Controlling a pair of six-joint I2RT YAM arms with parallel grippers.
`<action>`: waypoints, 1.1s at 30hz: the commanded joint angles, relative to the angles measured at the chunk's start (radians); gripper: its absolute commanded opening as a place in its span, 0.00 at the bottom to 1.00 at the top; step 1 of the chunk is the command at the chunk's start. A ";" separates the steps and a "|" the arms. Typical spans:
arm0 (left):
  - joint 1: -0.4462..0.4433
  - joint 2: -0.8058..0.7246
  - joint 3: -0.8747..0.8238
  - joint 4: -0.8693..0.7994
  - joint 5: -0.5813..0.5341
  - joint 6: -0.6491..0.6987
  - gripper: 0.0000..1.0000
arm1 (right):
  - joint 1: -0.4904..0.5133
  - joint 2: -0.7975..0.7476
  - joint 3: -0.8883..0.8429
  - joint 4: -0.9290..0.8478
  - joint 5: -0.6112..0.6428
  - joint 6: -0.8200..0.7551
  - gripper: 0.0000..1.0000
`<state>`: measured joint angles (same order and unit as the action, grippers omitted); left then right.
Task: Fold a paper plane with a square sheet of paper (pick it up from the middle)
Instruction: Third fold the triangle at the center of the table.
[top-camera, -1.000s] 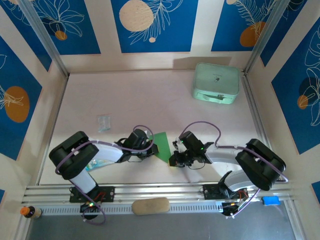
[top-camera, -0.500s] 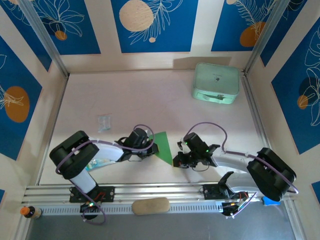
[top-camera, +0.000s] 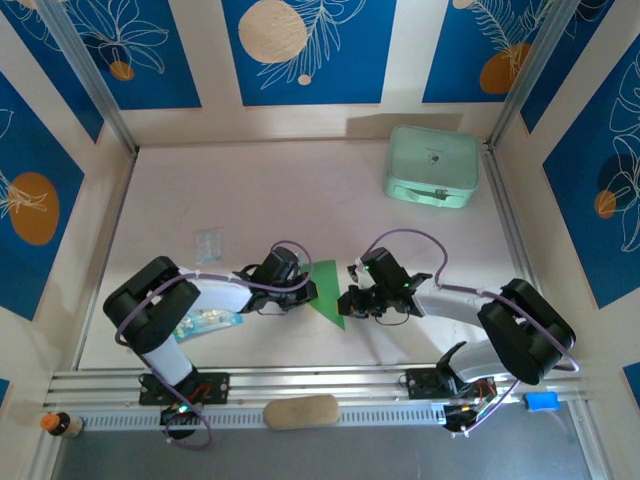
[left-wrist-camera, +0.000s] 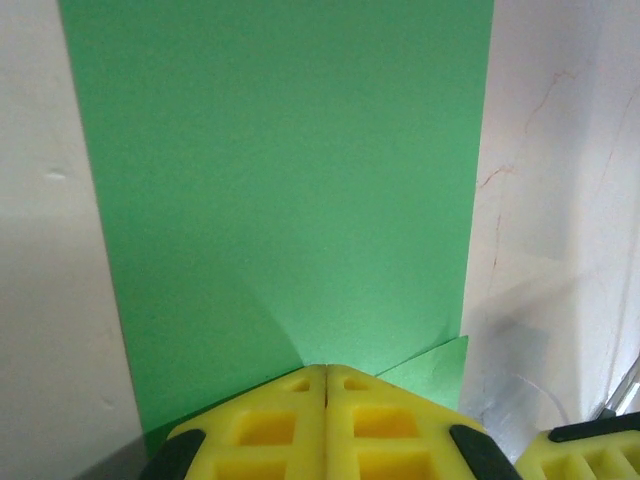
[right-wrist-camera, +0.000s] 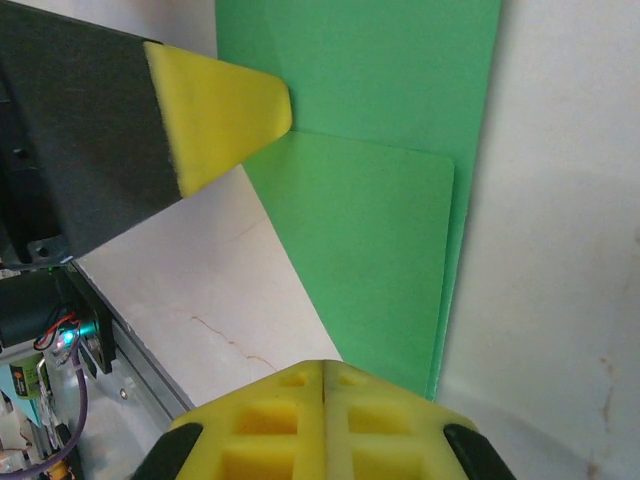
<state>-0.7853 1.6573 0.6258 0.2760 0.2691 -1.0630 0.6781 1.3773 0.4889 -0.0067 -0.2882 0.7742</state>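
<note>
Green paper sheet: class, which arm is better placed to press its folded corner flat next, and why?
Right, probably. The shut right gripper sits at the edge of the sheet with the folded corner straight ahead; the shut left gripper meets the fold's far end.

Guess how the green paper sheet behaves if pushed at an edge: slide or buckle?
The green paper sheet looks thin and lies flat, so it is probably floppy and would buckle. On the smooth table it likely slides easily, being light. Its folded flap probably stiffens that corner.
</note>
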 joint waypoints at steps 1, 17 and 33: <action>0.009 0.010 0.014 -0.034 -0.005 0.029 0.00 | -0.005 0.018 0.017 0.020 -0.022 -0.012 0.01; 0.013 -0.006 0.001 -0.031 -0.018 0.015 0.00 | 0.017 0.004 0.031 0.059 -0.017 -0.058 0.02; 0.014 -0.020 -0.013 -0.024 -0.016 0.006 0.00 | 0.049 0.162 0.106 -0.001 -0.027 -0.095 0.00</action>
<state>-0.7807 1.6562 0.6270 0.2718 0.2687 -1.0637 0.7208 1.5146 0.5838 0.0380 -0.3061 0.7010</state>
